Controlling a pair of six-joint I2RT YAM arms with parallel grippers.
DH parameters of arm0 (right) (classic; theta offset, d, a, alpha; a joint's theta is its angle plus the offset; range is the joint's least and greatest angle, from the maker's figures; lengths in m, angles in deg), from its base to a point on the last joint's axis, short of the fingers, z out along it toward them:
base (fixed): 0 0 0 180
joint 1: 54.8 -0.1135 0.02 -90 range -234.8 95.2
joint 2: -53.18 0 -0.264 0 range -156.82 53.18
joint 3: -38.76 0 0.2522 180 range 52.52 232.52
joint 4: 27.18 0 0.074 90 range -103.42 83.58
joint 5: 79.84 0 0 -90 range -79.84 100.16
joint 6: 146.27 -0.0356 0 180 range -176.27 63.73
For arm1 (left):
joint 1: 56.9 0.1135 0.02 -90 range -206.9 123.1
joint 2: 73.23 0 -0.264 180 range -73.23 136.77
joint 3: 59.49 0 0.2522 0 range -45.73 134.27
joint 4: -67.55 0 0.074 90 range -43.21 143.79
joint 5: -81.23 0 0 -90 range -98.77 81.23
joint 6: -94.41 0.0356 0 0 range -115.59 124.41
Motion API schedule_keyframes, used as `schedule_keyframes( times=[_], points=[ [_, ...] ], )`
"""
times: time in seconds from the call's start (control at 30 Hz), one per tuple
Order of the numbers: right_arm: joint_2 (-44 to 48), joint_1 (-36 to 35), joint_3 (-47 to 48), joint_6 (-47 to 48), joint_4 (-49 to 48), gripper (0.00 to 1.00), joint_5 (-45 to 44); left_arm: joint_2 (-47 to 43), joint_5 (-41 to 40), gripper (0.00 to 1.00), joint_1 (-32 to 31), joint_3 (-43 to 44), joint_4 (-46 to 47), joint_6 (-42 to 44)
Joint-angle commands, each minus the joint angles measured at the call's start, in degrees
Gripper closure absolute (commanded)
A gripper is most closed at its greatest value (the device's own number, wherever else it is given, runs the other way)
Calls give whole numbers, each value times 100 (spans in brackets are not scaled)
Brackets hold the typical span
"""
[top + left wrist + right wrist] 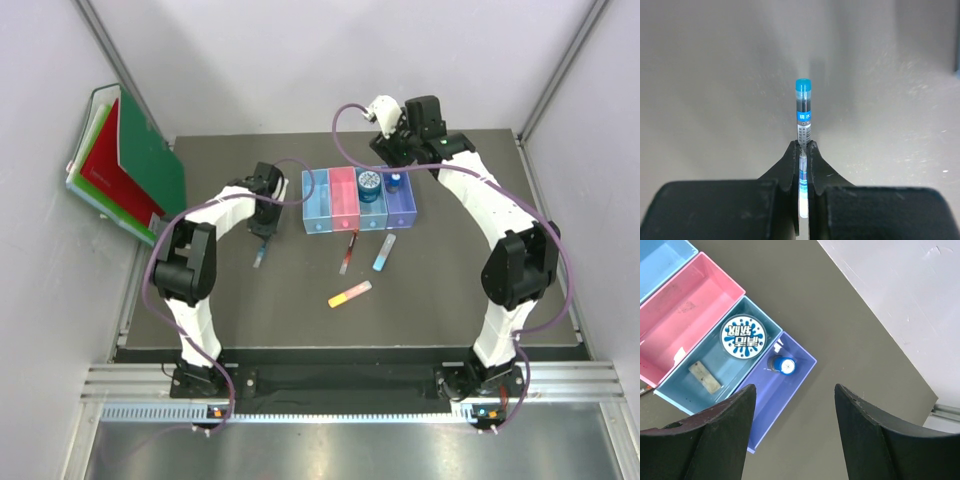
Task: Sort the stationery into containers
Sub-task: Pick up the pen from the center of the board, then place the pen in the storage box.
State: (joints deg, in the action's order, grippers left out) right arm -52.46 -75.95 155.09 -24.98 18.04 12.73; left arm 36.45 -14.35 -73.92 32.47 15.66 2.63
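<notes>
Stationery in hand: blue pen (803, 107), pinched by the left gripper (803, 145), jaws closed tight on the barrel. The capped blue end pokes out past the tips toward the far side; cannot tell if it touches the table (440, 300). There is open room round this claw, with bare dark surface to its left out to the table edge. There the green folder (150, 160) and red folder (112, 178) lean at the wall, well apart from it. To its right sits the row of four joined bins. The light blue bin (316, 200) is nearest, close but not touching, then pink bin (343, 198), blue bin (371, 212) and violet-blue bin (405, 205). The right gripper (794, 388) hangs above the far right end of that row, jaws partly apart, gripping nothing and touching nothing. The violet-blue bin lies under its gap, with the blue-capped bottle (783, 365) standing upright inside. The blue bin to its left holds the round blue tin (743, 336) and the beige eraser (704, 376), which lie apart. Beyond this claw to the right is bare table out to the edge and wall. Loose on the table nearer than the bins are the red-black pen (348, 251), just below the pink bin, and the light-blue stick (384, 253) near it. The yellow-pink stick (349, 294) lies nearer still, well apart from both claws.
</notes>
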Motion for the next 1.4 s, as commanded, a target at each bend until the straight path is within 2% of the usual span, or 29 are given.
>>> schedule_keyframes(
  times=[0.0,0.47,0.73,0.9,1.17,1.37],
  points=[
    [193,49,106,17,-176,36,-169,-378,233,100,67,538,-72,11],
    [264,146,-157,-9,-544,35,-1083,-607,1393,100,137,1812,-72,-235],
    [273,260,-377,-176,-1027,35,-1926,-432,1938,100,137,1998,1008,-771],
    [202,453,-325,-272,-1177,33,-2313,-220,2578,100,137,2025,1641,-1183],
    [193,559,-325,-360,-1204,33,-2357,184,3160,100,102,1797,2880,-1948],
    [211,559,-351,-352,-1204,32,-2366,430,3546,100,-3,1480,4206,-2572]
  ],
)
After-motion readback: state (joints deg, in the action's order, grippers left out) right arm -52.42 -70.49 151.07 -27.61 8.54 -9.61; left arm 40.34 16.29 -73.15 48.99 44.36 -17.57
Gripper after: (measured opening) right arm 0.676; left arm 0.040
